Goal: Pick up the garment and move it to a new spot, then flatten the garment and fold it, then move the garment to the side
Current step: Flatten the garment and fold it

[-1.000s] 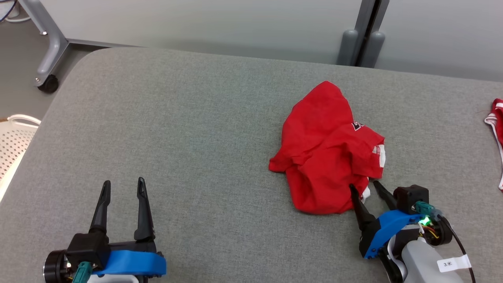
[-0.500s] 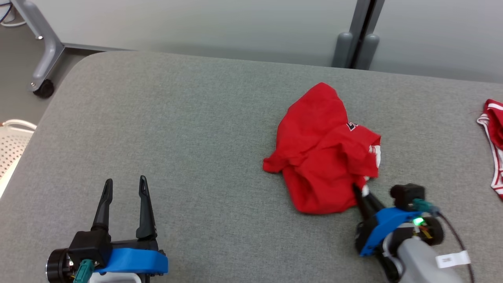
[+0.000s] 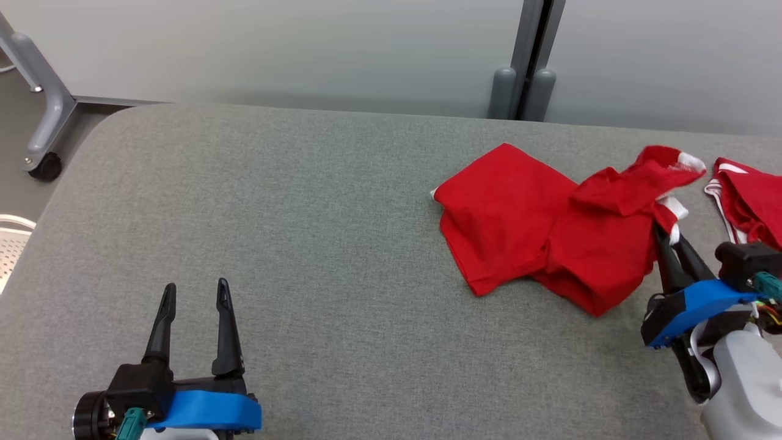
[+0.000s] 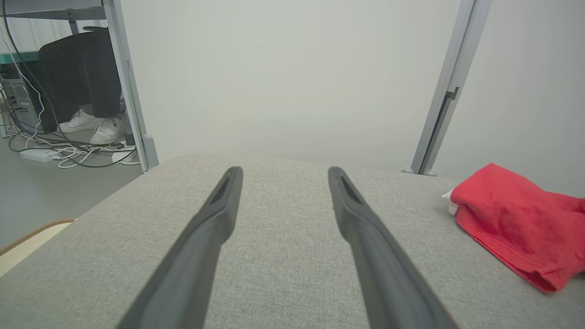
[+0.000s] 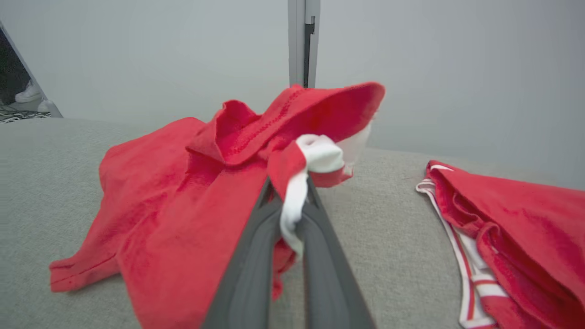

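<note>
Relocation step in hand: right tool (image 3: 667, 235) clenched on the white-trimmed edge of the crumpled red fabric garment (image 3: 550, 226), right side of grey felt tabletop (image 3: 305, 214); left tool (image 3: 195, 290) released. Next, by judgement: carry, set down, flatten.

A wide grey fabric-covered surface (image 3: 293, 232), its corner rounded at the upper left, spread across the head view. Right of centre on it lay a crumpled red garment (image 3: 519, 214), its left part flat on the fabric and its right end raised. A striped red piece (image 3: 745, 201) lay just beside it at the right edge.
</note>
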Robot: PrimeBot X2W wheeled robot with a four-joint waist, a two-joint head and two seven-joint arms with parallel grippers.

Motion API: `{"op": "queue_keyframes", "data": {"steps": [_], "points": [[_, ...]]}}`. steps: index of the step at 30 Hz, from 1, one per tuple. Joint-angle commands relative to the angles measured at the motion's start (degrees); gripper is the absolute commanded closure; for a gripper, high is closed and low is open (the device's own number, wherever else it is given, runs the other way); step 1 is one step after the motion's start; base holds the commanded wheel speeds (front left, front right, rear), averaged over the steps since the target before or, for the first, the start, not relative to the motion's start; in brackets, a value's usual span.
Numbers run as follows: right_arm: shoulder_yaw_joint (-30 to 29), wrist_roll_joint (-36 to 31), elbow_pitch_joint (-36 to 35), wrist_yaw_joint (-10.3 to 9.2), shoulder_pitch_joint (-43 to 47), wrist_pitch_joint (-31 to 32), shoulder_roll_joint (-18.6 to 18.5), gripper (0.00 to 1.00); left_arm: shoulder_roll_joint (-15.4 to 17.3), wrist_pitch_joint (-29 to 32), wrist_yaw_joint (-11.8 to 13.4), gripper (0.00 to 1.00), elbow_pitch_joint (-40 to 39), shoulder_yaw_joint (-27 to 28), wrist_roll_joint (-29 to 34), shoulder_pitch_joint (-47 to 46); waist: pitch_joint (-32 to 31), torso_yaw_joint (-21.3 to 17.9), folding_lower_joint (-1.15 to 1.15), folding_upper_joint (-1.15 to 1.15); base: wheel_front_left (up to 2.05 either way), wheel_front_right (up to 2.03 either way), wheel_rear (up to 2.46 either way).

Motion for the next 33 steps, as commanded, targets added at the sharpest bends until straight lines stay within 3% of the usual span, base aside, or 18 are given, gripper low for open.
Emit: {"op": "queue_keyframes", "data": {"steps": [1,11,18,23,24,25,33], "points": [[0.20,-1.24,-1.71,0.01,0.32,0.02,0.19,1.00,-0.03,-0.25,0.07,0.00,-0.01,0.04,-0.03,0.23,-0.32,0.08,0.00,0.00,0.00,0.00,0.00],[13.85,-5.25,-7.40,0.01,1.46,0.02,6.26,1.00,-0.03,-0.25,0.05,0.00,0.08,-0.74,-0.38,1.40,-2.02,2.27,0.00,0.00,0.00,0.00,0.00],[27.03,-4.20,-5.32,0.01,3.07,0.02,8.81,1.00,-0.03,-0.25,-0.56,0.00,0.56,-0.78,-0.36,1.56,-2.52,4.34,0.00,0.00,0.00,0.00,0.00],[32.15,-2.21,-3.31,0.01,5.41,0.02,9.85,0.98,-0.03,-0.25,-0.40,0.00,0.70,-0.77,-0.45,2.13,-3.07,4.74,0.00,0.00,0.00,0.00,0.00],[32.39,-1.80,-3.50,0.01,5.74,0.02,9.99,0.67,-0.03,-0.25,-0.29,0.00,0.70,-0.75,-0.50,2.33,-3.21,4.62,0.00,0.00,0.00,0.00,0.00],[32.86,-1.43,-3.76,0.01,6.27,0.02,10.11,0.00,-0.03,-0.25,-0.19,0.00,0.66,-0.65,-0.60,2.59,-3.40,4.36,0.00,0.00,0.00,0.00,0.00],[29.64,-1.48,-11.09,0.01,10.70,0.01,8.73,0.00,-0.03,-0.25,-0.52,0.00,0.73,0.52,-0.07,4.13,-5.13,1.31,0.00,0.00,0.00,0.00,0.00]]}}
